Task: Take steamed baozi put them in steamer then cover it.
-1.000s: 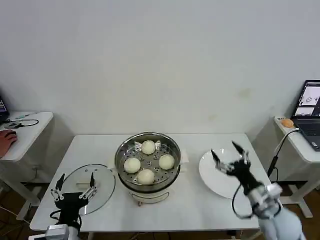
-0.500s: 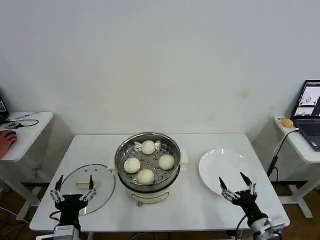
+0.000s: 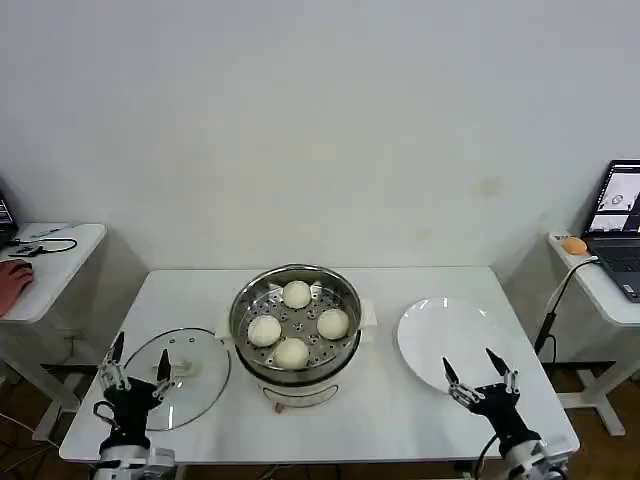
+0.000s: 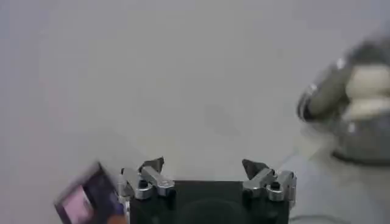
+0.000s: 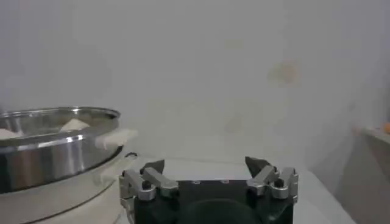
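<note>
Several off-white steamed baozi [image 3: 297,294] lie on the perforated tray inside the shiny round steamer [image 3: 240,312] at the table's middle. The steamer's wall [image 5: 42,158] stands close in the right wrist view; the pot [image 4: 350,115] looks blurred in the left wrist view. The glass cover [image 3: 200,372] with its whitish handle lies flat on the table left of the steamer. My left gripper [image 3: 136,367] hangs open at the cover's near-left edge, its fingers spread with nothing between them. My right gripper [image 3: 481,378] is open and empty at the near right.
A flat white plate [image 3: 445,335] lies right of the steamer, just beyond the right gripper. Side desks flank the table: one on the left with a cable, one on the right with a laptop [image 3: 620,225]. A hand [image 3: 10,280] rests on the left desk.
My right gripper has dropped from above the plate to the table's near right edge. My left gripper shifted slightly left beside the cover. Baozi, steamer and cover have not moved.
</note>
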Controlling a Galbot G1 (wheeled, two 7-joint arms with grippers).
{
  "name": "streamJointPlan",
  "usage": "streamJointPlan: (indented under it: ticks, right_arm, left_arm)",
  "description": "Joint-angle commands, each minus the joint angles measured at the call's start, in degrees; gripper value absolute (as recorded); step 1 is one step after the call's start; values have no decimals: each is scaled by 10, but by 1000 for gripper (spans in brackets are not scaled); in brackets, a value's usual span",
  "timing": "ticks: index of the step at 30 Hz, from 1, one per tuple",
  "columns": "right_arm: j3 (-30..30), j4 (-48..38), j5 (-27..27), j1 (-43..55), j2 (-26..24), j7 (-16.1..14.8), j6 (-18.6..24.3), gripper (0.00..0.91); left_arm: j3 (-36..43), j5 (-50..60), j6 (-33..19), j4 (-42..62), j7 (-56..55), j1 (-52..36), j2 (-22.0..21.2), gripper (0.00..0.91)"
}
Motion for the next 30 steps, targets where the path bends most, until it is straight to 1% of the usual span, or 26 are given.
streamJointPlan:
  ticks: [1, 2, 7, 10, 19, 30]
  right_arm:
    - [12, 2, -5, 6, -4, 1, 0, 907]
    - [14, 2, -5, 7, -4, 1, 0, 907]
    - [20, 2, -7, 8, 0, 0, 0, 907]
    - [17, 4, -12, 7, 4, -1, 0, 907]
    - [17, 2, -16, 5, 4, -2, 2, 907]
    - [20, 2, -22, 3, 9, -1, 4, 907]
  left_arm:
    - [4, 210, -24, 134, 5, -50, 43, 907]
    - [2, 211, -36, 147, 3, -55, 44, 907]
    - [5, 210, -57, 184, 3, -58, 43, 907]
    - [5, 216, -80, 222, -3, -70, 39, 907]
    - [-3, 216, -96, 295, -4, -110, 48, 907]
    - [0, 216, -95, 313, -1, -136, 58, 907]
